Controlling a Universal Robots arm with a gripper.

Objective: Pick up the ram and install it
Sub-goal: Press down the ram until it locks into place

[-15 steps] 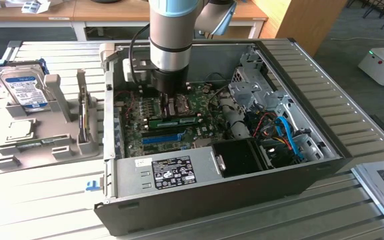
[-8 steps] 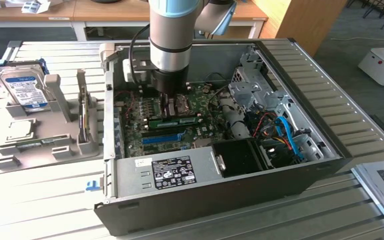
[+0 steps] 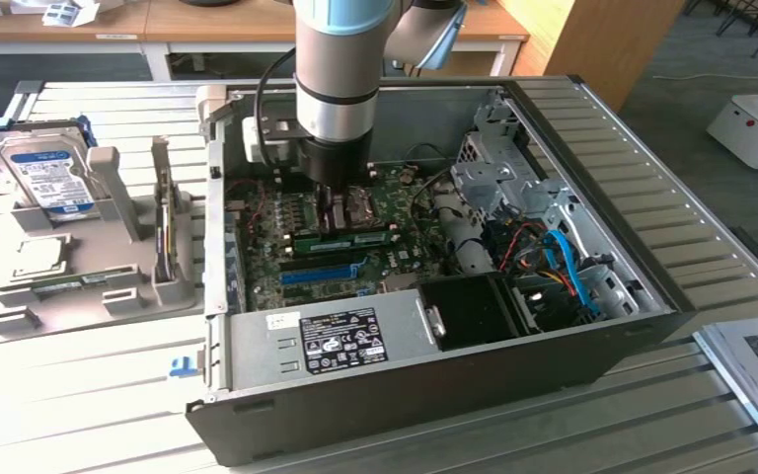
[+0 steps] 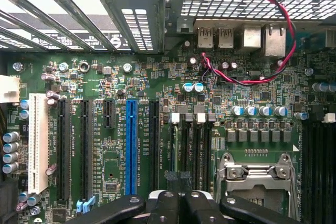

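Item: gripper (image 3: 341, 200), jaws closed, lowered inside the open computer case (image 3: 643, 296) over the motherboard (image 3: 303, 259); whether anything sits between its fingers cannot be told. The ram (image 3: 342, 238), a green stick, lies directly below the fingertips, long axis parallel to the blue slot (image 3: 319, 270) just beside it. Case also holds a power supply (image 3: 340, 341) and drive cage (image 3: 497, 173).

Your arm (image 3: 336, 79) stands vertical, wrist pointing straight down, and your pincer (image 3: 340, 209) hangs at its tip with fingers closed together.
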